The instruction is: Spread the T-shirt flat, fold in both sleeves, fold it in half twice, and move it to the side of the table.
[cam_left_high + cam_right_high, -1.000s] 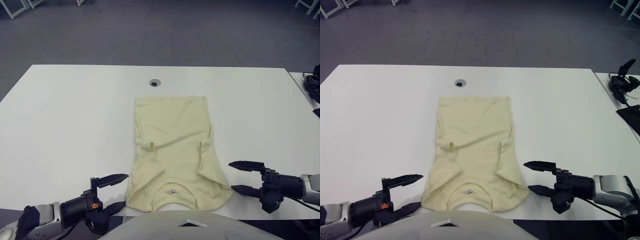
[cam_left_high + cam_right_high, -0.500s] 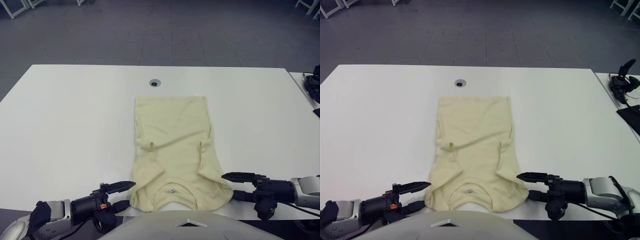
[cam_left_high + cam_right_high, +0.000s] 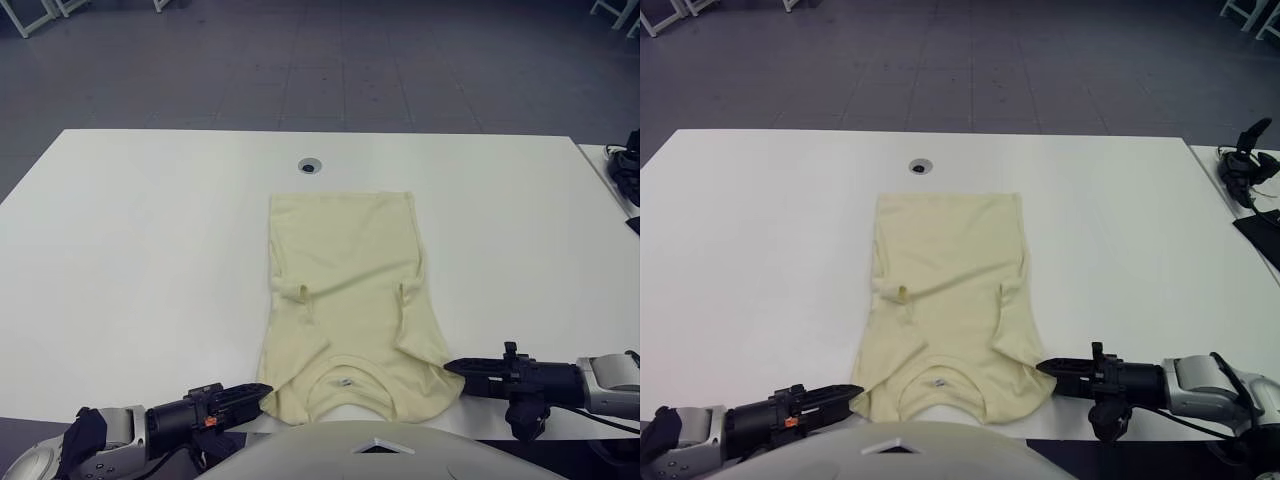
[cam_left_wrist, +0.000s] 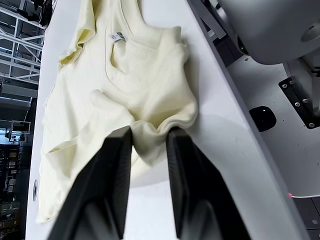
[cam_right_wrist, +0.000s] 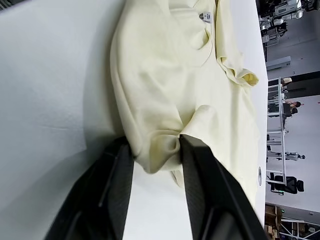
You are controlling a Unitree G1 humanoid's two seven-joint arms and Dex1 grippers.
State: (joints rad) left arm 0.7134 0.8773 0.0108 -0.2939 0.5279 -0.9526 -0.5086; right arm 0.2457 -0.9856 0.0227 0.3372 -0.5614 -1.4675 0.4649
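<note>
black two-finger left gripper (image 3: pixel 258 392): slid right, now pinching the near left corner of the pale yellow cotton T-shirt (image 3: pixel 345 290)
black two-finger right gripper (image 3: pixel 452 367): slid left, clamped on near right corner

Probably a lab: white table (image 3: pixel 150 250), grey floor (image 3: pixel 300 60).
</note>
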